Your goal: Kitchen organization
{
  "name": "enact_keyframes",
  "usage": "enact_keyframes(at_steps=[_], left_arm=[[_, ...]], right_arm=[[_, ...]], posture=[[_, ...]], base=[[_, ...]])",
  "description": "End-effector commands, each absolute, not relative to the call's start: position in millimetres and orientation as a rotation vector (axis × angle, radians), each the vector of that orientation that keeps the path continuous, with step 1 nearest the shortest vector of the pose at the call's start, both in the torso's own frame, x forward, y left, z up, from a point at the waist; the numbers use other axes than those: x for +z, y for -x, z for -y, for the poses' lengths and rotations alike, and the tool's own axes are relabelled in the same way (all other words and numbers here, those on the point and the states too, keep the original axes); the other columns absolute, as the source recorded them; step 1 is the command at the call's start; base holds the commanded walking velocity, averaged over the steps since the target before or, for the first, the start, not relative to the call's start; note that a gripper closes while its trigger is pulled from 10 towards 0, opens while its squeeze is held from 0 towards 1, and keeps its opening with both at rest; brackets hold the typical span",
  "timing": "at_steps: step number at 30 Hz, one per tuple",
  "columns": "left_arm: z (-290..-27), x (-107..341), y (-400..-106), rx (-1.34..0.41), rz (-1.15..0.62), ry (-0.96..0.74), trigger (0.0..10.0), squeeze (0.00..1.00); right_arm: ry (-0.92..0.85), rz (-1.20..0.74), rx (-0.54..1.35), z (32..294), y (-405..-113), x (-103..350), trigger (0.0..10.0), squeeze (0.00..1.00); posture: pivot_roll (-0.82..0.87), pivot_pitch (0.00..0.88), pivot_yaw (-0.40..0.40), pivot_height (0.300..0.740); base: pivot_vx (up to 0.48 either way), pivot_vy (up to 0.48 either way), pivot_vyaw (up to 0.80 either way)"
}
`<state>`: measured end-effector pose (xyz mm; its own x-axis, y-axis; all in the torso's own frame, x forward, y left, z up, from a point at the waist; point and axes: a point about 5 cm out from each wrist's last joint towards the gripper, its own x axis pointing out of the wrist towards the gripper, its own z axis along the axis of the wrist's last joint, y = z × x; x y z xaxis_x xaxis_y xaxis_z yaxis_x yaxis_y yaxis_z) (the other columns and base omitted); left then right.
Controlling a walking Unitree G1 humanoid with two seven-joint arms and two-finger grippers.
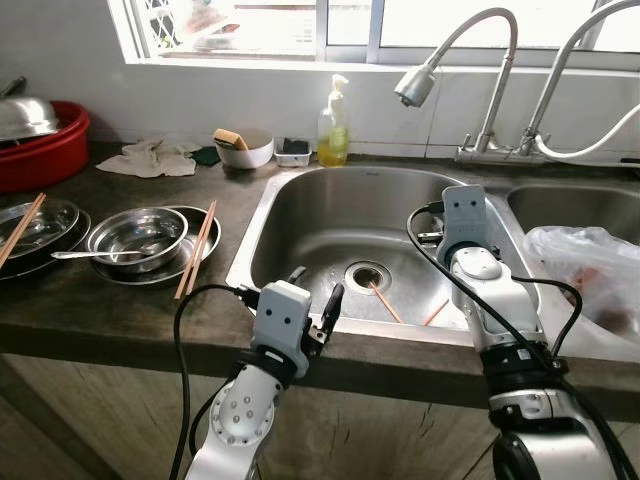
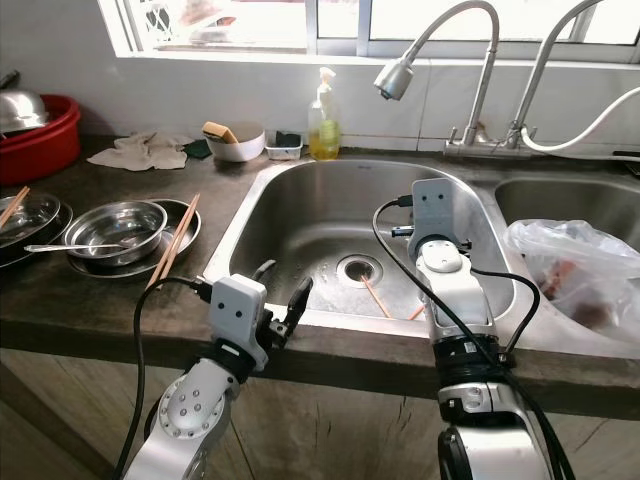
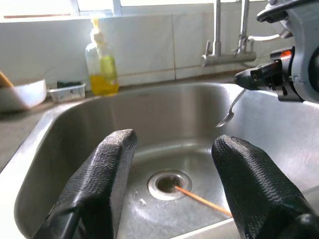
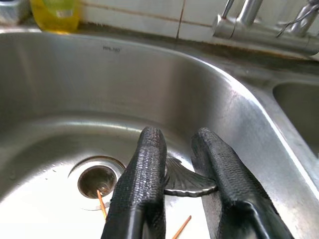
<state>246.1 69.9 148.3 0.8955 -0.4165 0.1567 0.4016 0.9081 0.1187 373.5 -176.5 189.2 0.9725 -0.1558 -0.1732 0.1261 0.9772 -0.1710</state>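
We judge the clearing of the sink [image 1: 300, 205] underway: our right gripper [image 4: 178, 185] pinches a steel spoon [image 3: 228, 112] by its scalloped handle above the basin's right side. Left gripper [image 3: 174, 164] hangs spread over the near rim. Next, probably carry it leftward to the steel bowls [image 1: 138, 237]; thin wooden chopsticks [image 1: 385, 301] lie by the drain.

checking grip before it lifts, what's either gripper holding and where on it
The right gripper pinches a metal spoon by its flared handle end; the left gripper is open, holding nothing.

Head stereo pair down over the sink [image 1: 300, 200] — wrist cameras close, both toward its drain [image 3: 168, 182].
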Motion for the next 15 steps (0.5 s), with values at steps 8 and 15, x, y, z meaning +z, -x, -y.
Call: enact_keyframes(at_steps=[8,15], left_arm=[[-69.3,149.3,-240.2,-0.429,0.174,-0.09,10.0,0.0],[-68.1,149.3,-241.0,-0.432,0.173,-0.088,10.0,0.0]], right_arm=[[0.165,-0.193,-0.148,178.5,-378.3,189.3,10.0,1.0],[0.122,-0.104,-0.161,177.1,-373.4,198.1,10.0,0.07]], posture=[[0.03,0.0,-0.046,0.74],[0.03,0.0,-0.046,0.74]], base=[[0.0,0.0,0.0],[0.0,0.0,0.0]])
